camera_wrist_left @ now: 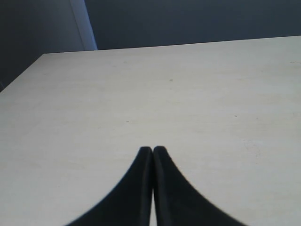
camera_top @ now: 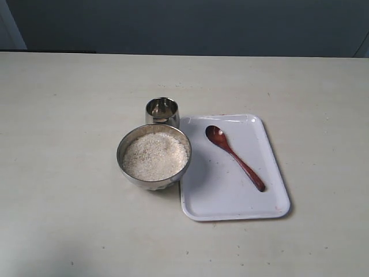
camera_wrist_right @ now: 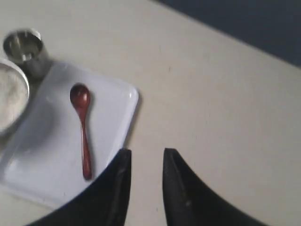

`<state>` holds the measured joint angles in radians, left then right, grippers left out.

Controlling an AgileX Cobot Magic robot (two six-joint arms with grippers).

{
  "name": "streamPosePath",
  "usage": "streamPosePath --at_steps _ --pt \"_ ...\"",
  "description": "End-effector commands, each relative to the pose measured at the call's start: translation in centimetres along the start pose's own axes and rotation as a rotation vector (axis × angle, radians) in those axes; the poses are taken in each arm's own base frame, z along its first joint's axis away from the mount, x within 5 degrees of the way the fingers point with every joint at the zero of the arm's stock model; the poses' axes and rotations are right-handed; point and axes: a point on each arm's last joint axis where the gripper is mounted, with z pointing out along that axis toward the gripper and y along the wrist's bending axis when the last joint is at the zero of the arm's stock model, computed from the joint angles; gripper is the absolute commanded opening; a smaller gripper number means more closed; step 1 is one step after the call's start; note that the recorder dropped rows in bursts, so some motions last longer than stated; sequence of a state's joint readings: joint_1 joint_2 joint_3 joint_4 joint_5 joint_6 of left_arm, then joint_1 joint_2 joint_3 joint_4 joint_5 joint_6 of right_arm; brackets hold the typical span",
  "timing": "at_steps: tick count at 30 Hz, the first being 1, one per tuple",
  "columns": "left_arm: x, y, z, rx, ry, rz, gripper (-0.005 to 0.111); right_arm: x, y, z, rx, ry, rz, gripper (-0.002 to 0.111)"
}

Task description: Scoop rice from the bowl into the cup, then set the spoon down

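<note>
The bowl [camera_top: 125, 167] sits on the pale surface [camera_top: 63, 144] near the middle of the exterior view, filled almost to its rim with rice [camera_top: 155, 156]. The cup [camera_top: 163, 119] stands upright just behind it on the far side, so close that I cannot tell whether the two touch; its inside looks shiny and dark. A white tray [camera_top: 230, 199] with rounded corners lies just to the right of both, its left edge right against the bowl and its far left corner beside the cup. The spoon [camera_top: 235, 157] lies flat on this tray, apart from bowl and cup. Its round end points toward the far left corner and its slim handle slants toward the near right side, ending short of the tray's rim. The left tool [camera_wrist_left: 152, 150] is clenched, its two dark fingertips pressed together with nothing between them, above a bare stretch of the surface. The right tool [camera_wrist_right: 146, 157] is released, with a narrow gap between its fingers that grips nothing. It hangs above the surface by the tray's edge, near the spoon's handle end but well clear of it.
</note>
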<state>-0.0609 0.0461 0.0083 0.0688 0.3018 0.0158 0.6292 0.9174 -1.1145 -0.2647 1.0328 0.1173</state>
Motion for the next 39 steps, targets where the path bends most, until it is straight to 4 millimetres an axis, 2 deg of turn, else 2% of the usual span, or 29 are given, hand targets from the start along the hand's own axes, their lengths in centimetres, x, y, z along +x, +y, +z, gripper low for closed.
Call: streamPosePath --at_steps 1,4,8,12,15,20,22,23,30,39 --pt "-0.4 0.0 -0.1 0.001 -0.019 -0.005 0.001 1.3 -2.0 -3.1 0.057 -0.307 0.147 0.024" --pt "-0.4 0.0 -0.1 0.001 -0.019 -0.005 0.001 4.1 -2.7 -3.7 0.123 -0.384 0.263 0.024" --pt "-0.4 0.0 -0.1 0.001 -0.019 -0.005 0.001 9.0 -2.7 -2.6 0.223 -0.402 0.371 0.024" --pt "-0.4 0.0 -0.1 0.001 -0.019 -0.005 0.001 13.9 -1.9 -0.3 0.306 -0.495 0.393 0.024" --pt "-0.4 0.0 -0.1 0.001 -0.019 -0.005 0.001 17.1 -0.9 1.7 0.330 -0.646 0.350 0.024" --pt "-0.4 0.0 -0.1 0.001 -0.019 -0.005 0.001 21.1 0.3 4.3 0.327 -0.786 0.349 0.024" --pt "-0.4 0.0 -0.1 0.001 -0.019 -0.005 0.001 21.3 0.4 4.1 0.320 -0.831 0.376 0.024" --pt "-0.4 0.0 -0.1 0.001 -0.019 -0.005 0.001 21.6 0.5 4.5 0.309 -0.774 0.396 0.024" --pt "-0.4 0.0 -0.1 0.001 -0.021 -0.005 0.001 22.1 0.6 5.0 0.295 -0.698 0.419 0.024" --pt "-0.4 0.0 -0.1 0.001 -0.021 -0.005 0.001 22.2 0.6 5.0 0.293 -0.689 0.423 0.024"
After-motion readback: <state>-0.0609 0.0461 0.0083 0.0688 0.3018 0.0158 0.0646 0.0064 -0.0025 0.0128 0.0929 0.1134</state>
